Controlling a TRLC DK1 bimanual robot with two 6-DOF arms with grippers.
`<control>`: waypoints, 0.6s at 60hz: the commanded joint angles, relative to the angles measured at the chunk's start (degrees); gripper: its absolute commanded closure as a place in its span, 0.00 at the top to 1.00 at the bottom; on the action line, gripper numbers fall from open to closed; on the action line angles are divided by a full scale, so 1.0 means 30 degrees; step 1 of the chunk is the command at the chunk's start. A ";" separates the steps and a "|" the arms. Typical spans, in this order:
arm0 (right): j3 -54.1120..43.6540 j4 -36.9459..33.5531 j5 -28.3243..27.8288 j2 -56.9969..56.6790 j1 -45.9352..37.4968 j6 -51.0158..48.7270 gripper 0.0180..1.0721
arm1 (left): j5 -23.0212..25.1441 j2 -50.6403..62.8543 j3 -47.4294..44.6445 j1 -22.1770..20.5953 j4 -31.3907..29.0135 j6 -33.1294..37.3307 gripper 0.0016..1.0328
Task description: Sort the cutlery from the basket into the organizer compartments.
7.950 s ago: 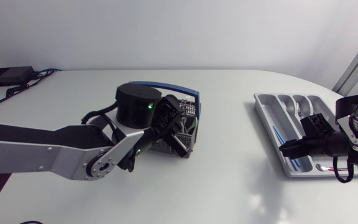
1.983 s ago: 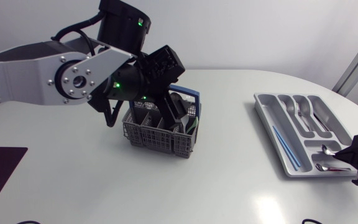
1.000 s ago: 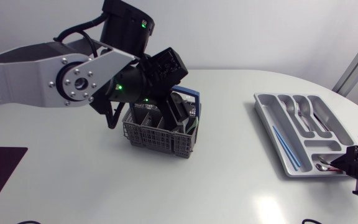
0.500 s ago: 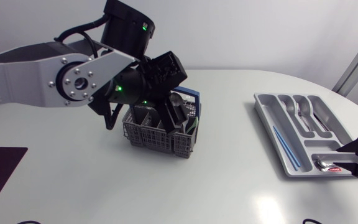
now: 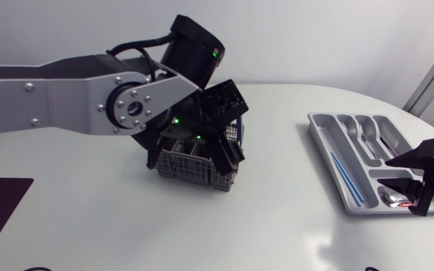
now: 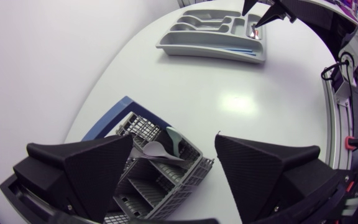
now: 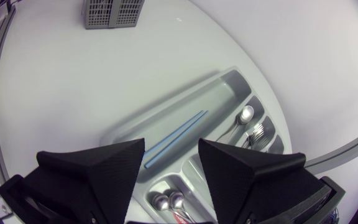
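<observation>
A grey mesh basket [image 5: 194, 172] with a blue handle [image 6: 114, 116] stands mid-table. My left gripper [image 5: 228, 153] hangs open just above it. In the left wrist view a spoon [image 6: 157, 149] and a pale teal piece [image 6: 174, 138] lie in the basket [image 6: 194, 165] below the open gripper [image 6: 173, 168]. The grey organizer [image 5: 325, 143] lies at the right. My right gripper [image 5: 417, 181] stands open over its near end, holding nothing. Under the gripper [image 7: 173, 165] two spoons [image 7: 168, 200] lie in the end compartment. One spoon [image 5: 394, 199] has a red mark.
The organizer [image 7: 166, 107] also holds a pair of long blue sticks [image 7: 176, 138], a spoon [image 7: 244, 117] and a fork [image 7: 257, 132] in separate long compartments. Bare white tabletop lies between basket [image 7: 110, 12] and organizer [image 6: 191, 48]. The table's rounded edge runs just past the organizer.
My right gripper has opened, leaving the red-marked spoon in the end compartment, and has lifted a little. My left gripper has shifted right and higher over the basket.
</observation>
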 commanded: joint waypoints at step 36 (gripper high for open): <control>-0.0865 0.1376 0.6580 -0.5051 1.4573 1.9659 0.61 | -0.0008 -0.0831 -0.1715 0.0942 0.0157 -0.2188 0.84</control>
